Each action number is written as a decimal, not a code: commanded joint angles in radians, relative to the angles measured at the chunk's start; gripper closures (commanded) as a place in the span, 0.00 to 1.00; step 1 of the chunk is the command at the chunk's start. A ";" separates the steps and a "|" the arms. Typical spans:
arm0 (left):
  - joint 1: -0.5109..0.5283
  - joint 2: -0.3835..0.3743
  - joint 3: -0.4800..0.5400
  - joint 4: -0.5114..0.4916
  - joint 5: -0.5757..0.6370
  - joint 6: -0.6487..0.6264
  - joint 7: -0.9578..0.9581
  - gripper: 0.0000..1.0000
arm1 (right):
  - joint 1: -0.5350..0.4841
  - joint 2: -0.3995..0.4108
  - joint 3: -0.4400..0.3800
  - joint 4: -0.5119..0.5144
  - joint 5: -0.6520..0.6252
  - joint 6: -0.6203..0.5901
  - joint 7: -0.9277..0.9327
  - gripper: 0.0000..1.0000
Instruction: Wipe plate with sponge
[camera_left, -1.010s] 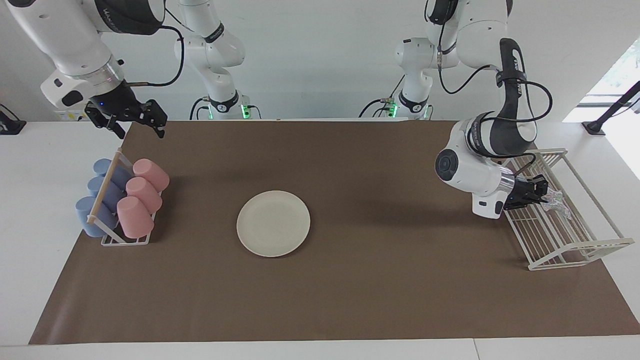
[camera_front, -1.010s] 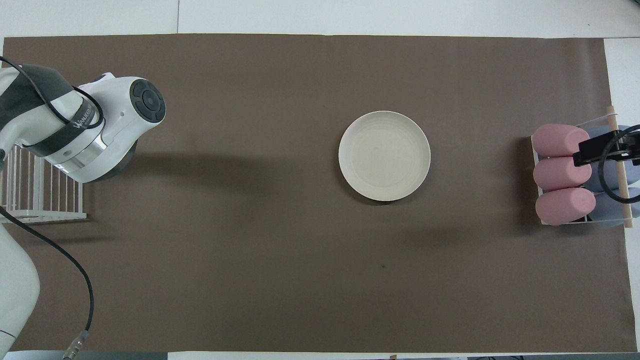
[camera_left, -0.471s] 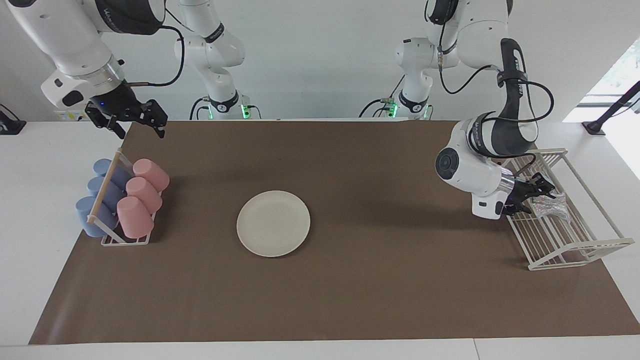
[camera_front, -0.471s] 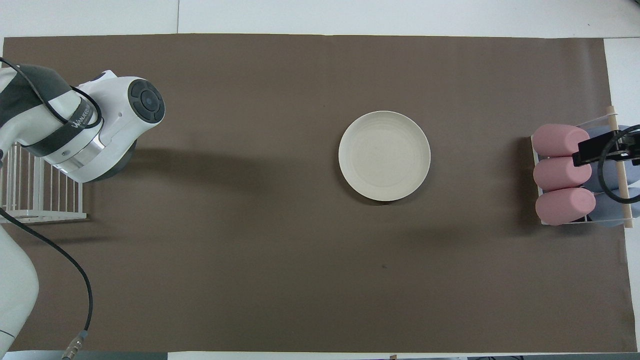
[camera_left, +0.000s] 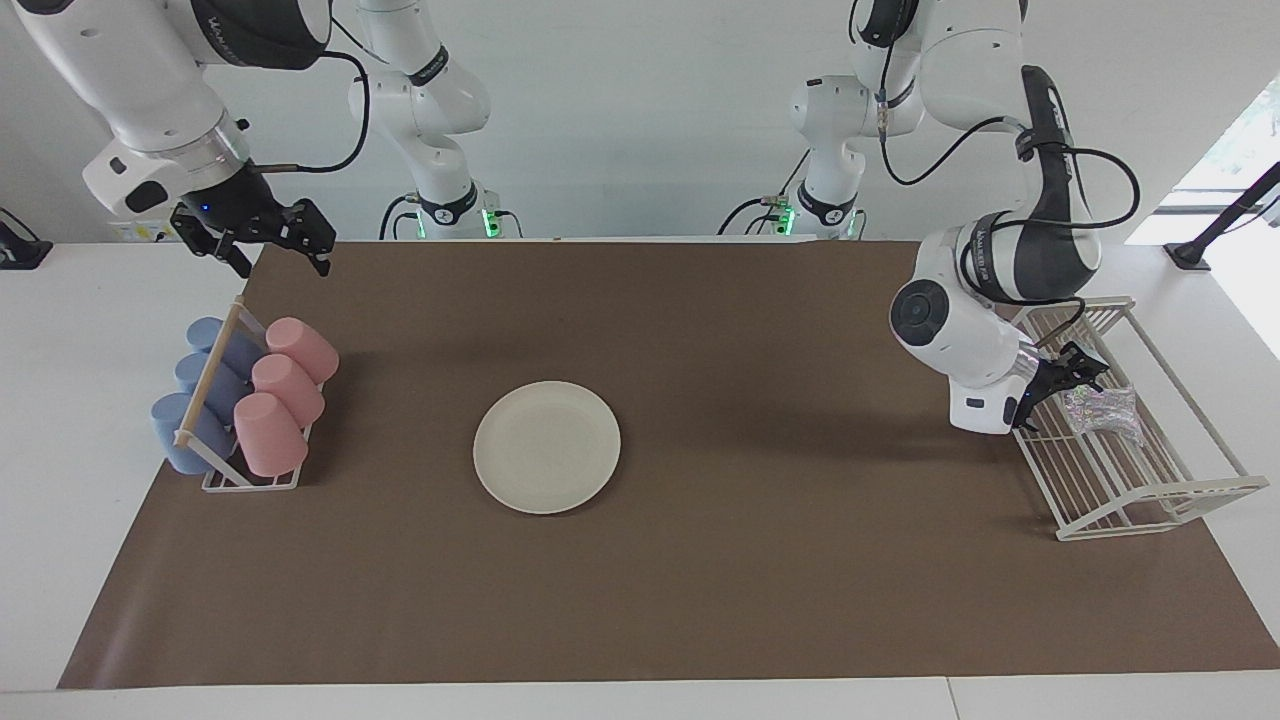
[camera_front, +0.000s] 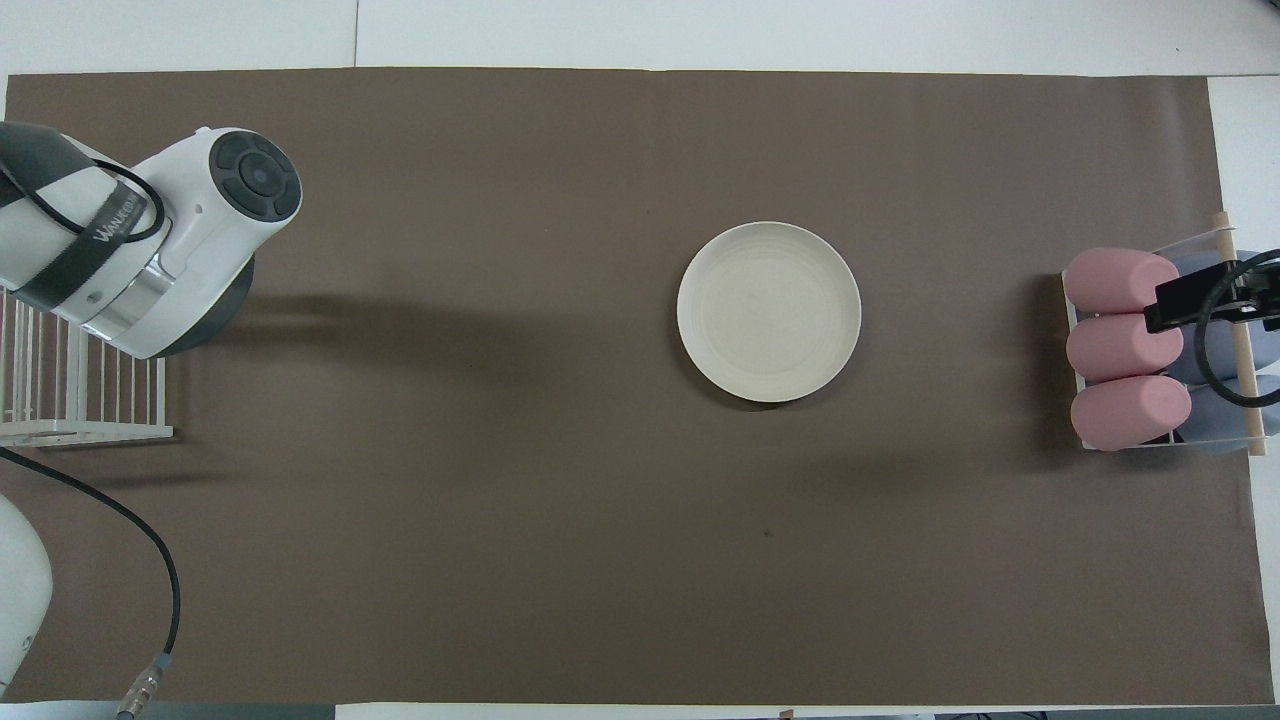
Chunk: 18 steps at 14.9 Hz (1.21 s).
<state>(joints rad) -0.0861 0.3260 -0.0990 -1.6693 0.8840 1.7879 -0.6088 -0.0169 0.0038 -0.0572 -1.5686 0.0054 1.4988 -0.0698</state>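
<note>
Brown mat (camera_left: 700, 560), plain cream plate (camera_left: 546, 446), crinkled silvery sponge (camera_left: 1100, 410)

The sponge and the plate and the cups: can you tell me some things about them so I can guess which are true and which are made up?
1. The sponge lies in the white wire rack. True.
2. The left gripper holds the sponge. False: it is open beside it.
3. The plate has nothing on it. True.
4. The pink cups are stacked on the plate. False: they lie in a cup rack beside blue cups.
5. The right gripper touches the plate. False: it waits above the table's edge.
</note>
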 joint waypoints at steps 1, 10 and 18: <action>0.023 -0.065 0.007 0.072 -0.217 0.004 0.131 0.00 | -0.002 0.004 0.005 0.009 -0.021 0.011 -0.018 0.00; 0.045 -0.304 0.010 0.071 -0.707 -0.174 0.299 0.00 | 0.002 0.005 0.007 0.013 -0.021 0.011 -0.019 0.00; 0.051 -0.386 0.010 0.005 -0.936 -0.317 0.490 0.00 | 0.002 0.005 0.007 0.016 -0.021 0.011 -0.019 0.00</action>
<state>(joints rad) -0.0478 -0.0325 -0.0862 -1.6147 -0.0159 1.4735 -0.2046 -0.0150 0.0038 -0.0548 -1.5661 0.0054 1.5003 -0.0698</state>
